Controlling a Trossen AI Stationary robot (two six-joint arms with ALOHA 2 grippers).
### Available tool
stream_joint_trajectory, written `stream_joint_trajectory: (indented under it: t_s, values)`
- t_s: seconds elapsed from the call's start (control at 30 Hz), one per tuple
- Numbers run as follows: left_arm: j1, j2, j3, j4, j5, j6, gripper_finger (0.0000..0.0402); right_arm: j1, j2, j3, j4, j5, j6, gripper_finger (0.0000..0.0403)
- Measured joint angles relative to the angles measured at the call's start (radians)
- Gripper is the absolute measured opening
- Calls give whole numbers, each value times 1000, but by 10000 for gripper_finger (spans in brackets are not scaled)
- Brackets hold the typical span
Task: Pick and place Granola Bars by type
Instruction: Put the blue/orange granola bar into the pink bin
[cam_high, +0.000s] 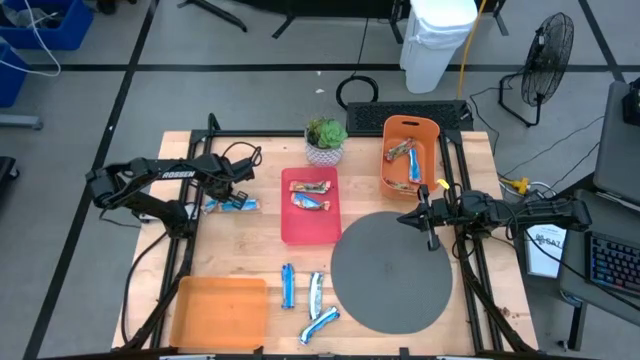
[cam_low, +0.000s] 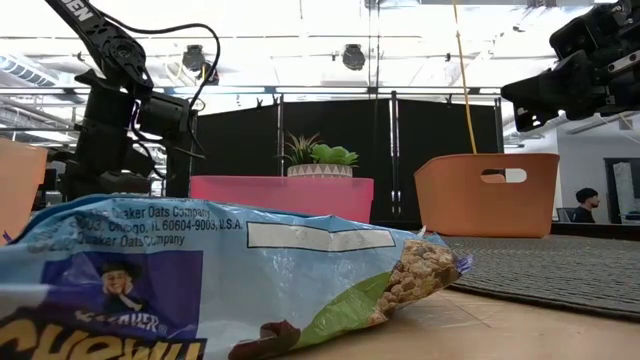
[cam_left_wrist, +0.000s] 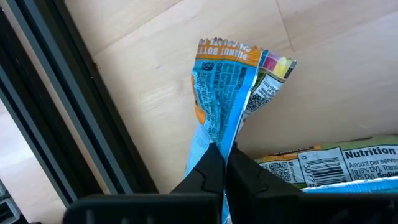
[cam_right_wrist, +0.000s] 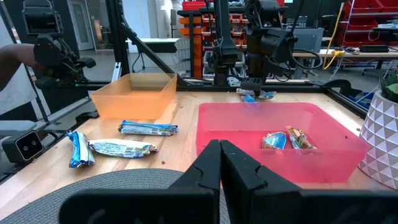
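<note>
Bench (cam_high: 250, 250), wooden, stock as we find it.

Left tool (cam_high: 238, 196): at the bench's left edge, fingers (cam_left_wrist: 208, 171) pressed together on a blue-and-orange granola bar (cam_left_wrist: 224, 99), pinching its wrapper. A second bar (cam_left_wrist: 323, 165) with a nutrition panel lies just beside it.

Right tool (cam_high: 428, 222): over the round dark mat (cam_high: 392, 272), fingers (cam_right_wrist: 208, 171) pressed together, nothing between them.

Red tray (cam_high: 310, 222): mid-bench, holding two bars, one brown-wrapped and one blue.

Orange bin (cam_high: 425, 128): far right corner, holding three bars (cam_high: 408, 158), one blue.

Shallow orange tray (cam_high: 222, 312): near left corner.

Loose stock: we count three blue-and-white bars (cam_high: 311, 300) on bare wood between the shallow tray and the mat. One of them (cam_low: 200, 285) fills the low view, just before the camera.

Potted plant (cam_high: 325, 140): behind the red tray.
</note>
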Motion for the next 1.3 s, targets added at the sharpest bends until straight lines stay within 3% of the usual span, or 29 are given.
stream_joint_trajectory:
  t_s: [1.3]
  values:
    - [-8,-2,0,37,15,57,4,0,0,0,0,0,0,0]
